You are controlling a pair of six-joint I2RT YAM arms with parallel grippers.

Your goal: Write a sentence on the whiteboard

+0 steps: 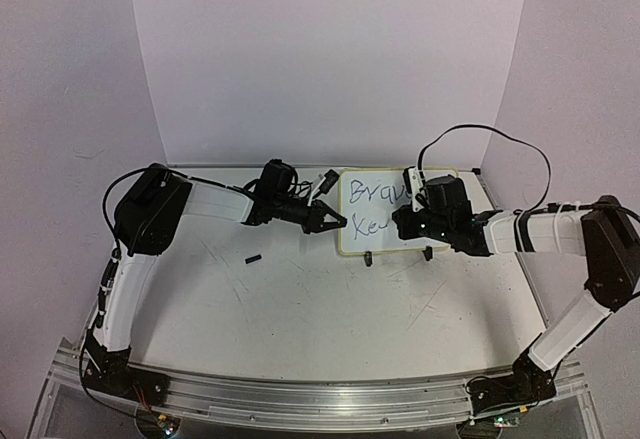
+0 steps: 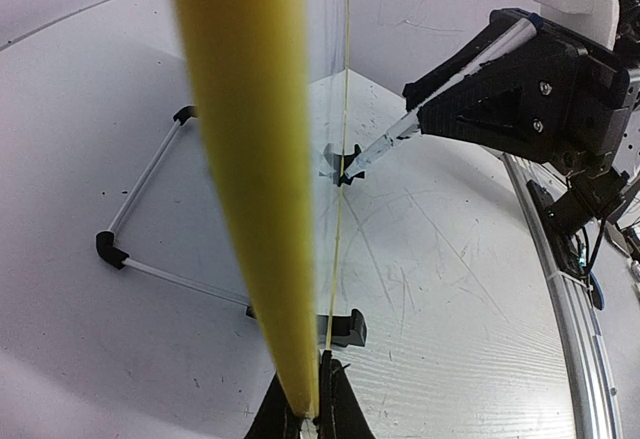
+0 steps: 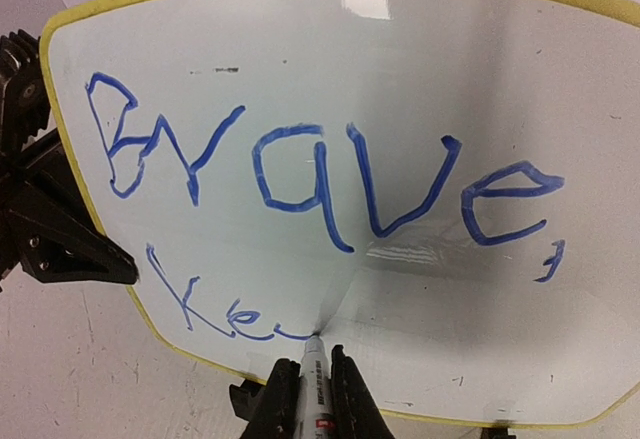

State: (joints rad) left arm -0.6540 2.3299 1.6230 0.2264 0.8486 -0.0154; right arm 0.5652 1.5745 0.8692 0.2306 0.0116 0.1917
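The whiteboard [image 1: 368,207] stands upright on its two black clip feet at the back middle of the table. It reads "Brave," in blue, with "Ke" and a fresh stroke below [image 3: 300,159]. My left gripper [image 1: 336,222] is shut on the board's left yellow rim [image 2: 250,159], with the jaws pinching the edge [image 2: 320,404]. My right gripper [image 1: 408,221] is shut on a white marker [image 3: 314,384]. The marker's tip touches the board low down, at the end of the second line. The marker and right gripper also show in the left wrist view [image 2: 520,89].
A small black marker cap [image 1: 253,258] lies on the scratched tabletop left of the board. A wire stand [image 2: 140,189] props the board from behind. The table's metal rail [image 2: 565,299] runs along the near edge. White walls enclose the back and sides.
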